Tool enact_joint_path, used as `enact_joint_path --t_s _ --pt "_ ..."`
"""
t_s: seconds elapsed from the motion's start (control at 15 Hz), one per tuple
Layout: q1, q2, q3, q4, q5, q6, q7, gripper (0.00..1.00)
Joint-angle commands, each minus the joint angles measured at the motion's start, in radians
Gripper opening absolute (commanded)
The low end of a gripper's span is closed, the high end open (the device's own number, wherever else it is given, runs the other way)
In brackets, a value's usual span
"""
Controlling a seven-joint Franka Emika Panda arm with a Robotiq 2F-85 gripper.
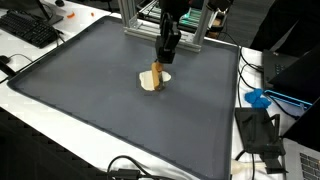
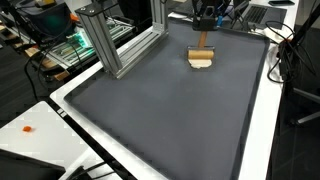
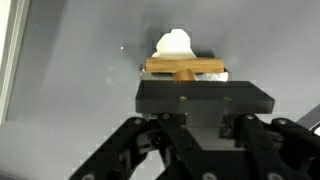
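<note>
Hanging over the grey mat (image 1: 100,110), the gripper (image 1: 163,60) is seen pointing straight down, its jaws clenched on the upright stem of a wooden piece (image 1: 155,72). The stem is shown rising into the jaws in an exterior view (image 2: 203,43), with the broader wooden crossbar directly beneath the hand. In the wrist view the crossbar (image 3: 185,66) is seen lying level just beyond the black gripper body, which hides the fingertips themselves. A white lump (image 3: 173,43) is seen directly under the wooden piece and touching it, resting on the mat; part of it is shown past the far edge of the bar in the wrist view, and in an exterior view it is seen as a pale patch (image 1: 150,84) below the hand. An aluminium frame (image 1: 140,22) is seen close beside the arm, above and behind the hand. A black keyboard (image 1: 30,30) is found well apart from the hand, off the mat, and a blue object (image 1: 258,98) is seen beyond the mat's edge on the hand's opposite side.
</note>
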Motion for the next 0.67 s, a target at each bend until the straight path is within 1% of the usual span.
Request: enact_joint_path --t_s 0.0,0.33,0.6 --pt "0.000 0.048 -0.030 -0.034 -0.046 0.053 0.057 0.22" --pt "-0.006 0.046 -0.048 -0.044 -0.054 0.074 0.088 0.22" --pt "-0.006 0.044 -0.066 -0.053 -0.085 0.087 0.130 0.22"
